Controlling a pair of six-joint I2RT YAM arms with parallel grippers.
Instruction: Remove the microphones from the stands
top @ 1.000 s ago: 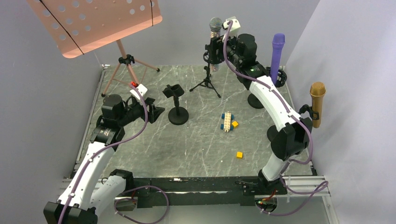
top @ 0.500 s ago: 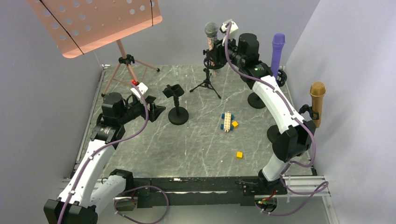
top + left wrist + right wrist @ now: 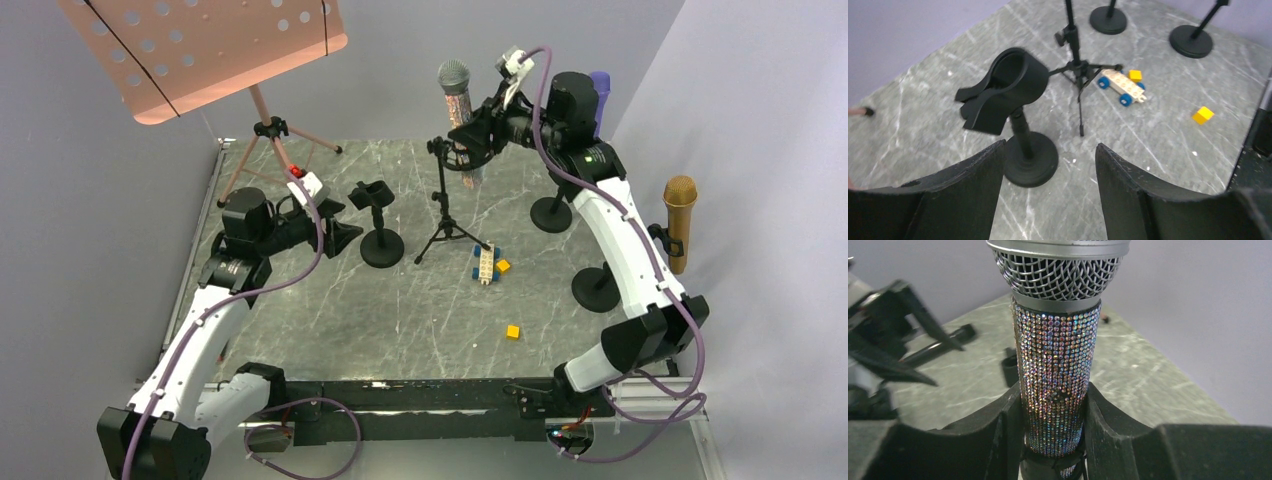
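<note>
**Fingers [image 3: 993, 435] of the right gripper [image 3: 1053, 405] clamped on the rhinestone microphone [image 3: 1055, 340], still in its tripod stand [image 3: 446, 215]**

Both black fingers press the sparkling body from either side, low down. The silver mesh head stands upright above them. Seen from above, the microphone is held in the air over the far middle of the table [image 3: 300, 330]. The clip [image 3: 437, 147] at the top of the tripod stand sits around the microphone's lower end. In the right wrist view that clip shows at the bottom, around the microphone. The tripod's legs spread below, one foot just beside the far end of a toy brick car [image 3: 487, 262] with blue wheels. A yellow cube [image 3: 503, 266] lies just beside the car's right side, and a second yellow cube [image 3: 512, 331] lies nearer, alone.

On the left, the left gripper [image 3: 1048, 150] hangs with its fingers spread wide and nothing between them. It is just near-left of a short round-base stand [image 3: 1023, 145] whose black holder tilts to the left.

To the right, a gold microphone [image 3: 680, 220] stands upright in its stand by the right wall. A purple microphone [image 3: 598, 85] shows only its tip behind the right arm. A pink perforated music stand [image 3: 200, 50] rises at the far left corner
</note>
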